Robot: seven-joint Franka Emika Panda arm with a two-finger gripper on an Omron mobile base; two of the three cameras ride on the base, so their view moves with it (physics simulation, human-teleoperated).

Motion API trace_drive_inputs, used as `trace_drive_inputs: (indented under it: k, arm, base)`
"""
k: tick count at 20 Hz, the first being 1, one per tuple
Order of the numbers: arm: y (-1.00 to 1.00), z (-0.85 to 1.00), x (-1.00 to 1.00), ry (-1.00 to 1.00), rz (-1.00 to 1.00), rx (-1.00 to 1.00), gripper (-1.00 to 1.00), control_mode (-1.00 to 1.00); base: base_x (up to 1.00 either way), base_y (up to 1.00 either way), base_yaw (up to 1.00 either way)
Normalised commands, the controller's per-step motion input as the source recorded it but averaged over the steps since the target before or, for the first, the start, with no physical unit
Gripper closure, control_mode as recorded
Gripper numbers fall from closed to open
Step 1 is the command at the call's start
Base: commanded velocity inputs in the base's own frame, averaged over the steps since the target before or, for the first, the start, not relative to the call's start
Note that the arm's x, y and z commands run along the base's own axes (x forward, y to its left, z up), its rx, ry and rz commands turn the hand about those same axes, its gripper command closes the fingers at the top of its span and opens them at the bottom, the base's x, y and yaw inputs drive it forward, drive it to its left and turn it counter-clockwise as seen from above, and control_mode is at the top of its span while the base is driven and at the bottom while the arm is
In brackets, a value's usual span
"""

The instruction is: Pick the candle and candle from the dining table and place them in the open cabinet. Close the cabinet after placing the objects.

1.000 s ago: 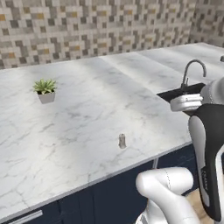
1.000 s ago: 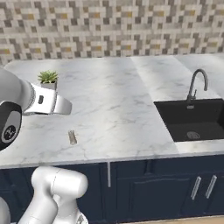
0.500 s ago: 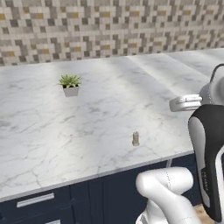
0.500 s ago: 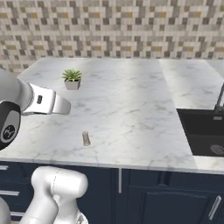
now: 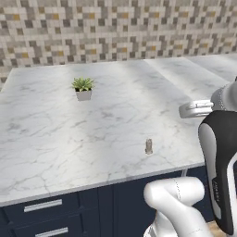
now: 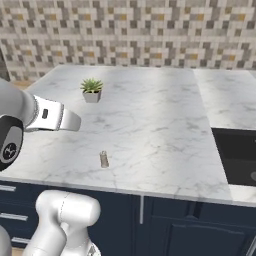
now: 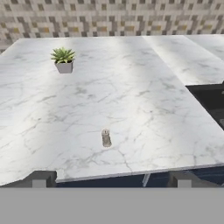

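One short grey-beige candle (image 5: 148, 146) (image 6: 104, 159) (image 7: 106, 138) stands upright near the front edge of the white marble dining table (image 5: 46, 139) (image 6: 165, 125) (image 7: 144, 100). In the hand view my gripper (image 7: 111, 181) is open, its two dark fingertips (image 7: 39, 179) spread wide at the bottom. It is held back from the table's front edge, with the candle ahead between the tips and nothing in the jaws. No open cabinet is in view.
A small potted green plant (image 5: 83, 89) (image 6: 92, 90) (image 7: 63, 60) sits toward the back left of the table. A dark sink (image 6: 237, 155) (image 7: 212, 98) lies to the right. Navy drawers (image 5: 41, 206) with silver handles run below, and a mosaic tile wall (image 5: 115, 28) stands behind.
The whole picture has slid right in both base views, so the base has turned left. The sink and faucet have passed toward the right edge. Candle and plant keep their places on the table.
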Motion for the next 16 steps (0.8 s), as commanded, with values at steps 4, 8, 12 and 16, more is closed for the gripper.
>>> trace_drive_inputs:
  k: [4, 8, 12, 16]
  arm:
    - [0.0, 0.0, 0.0, 0.0, 0.0, 0.0, -1.0, 1.0]
    - [0.0, 0.0, 0.0, 0.0, 0.0, 0.0, -1.0, 1.0]
    - [0.0, 0.0, 0.0, 0.0, 0.0, 0.0, -1.0, -1.0]
    - [0.0, 0.0, 0.0, 0.0, 0.0, 0.0, -1.0, -1.0]
  base:
    - [0.22, 0.0, 0.19]
    - [0.03, 0.0, 0.06]
    - [0.0, 0.0, 0.0]
    - [0.0, 0.0, 0.0]
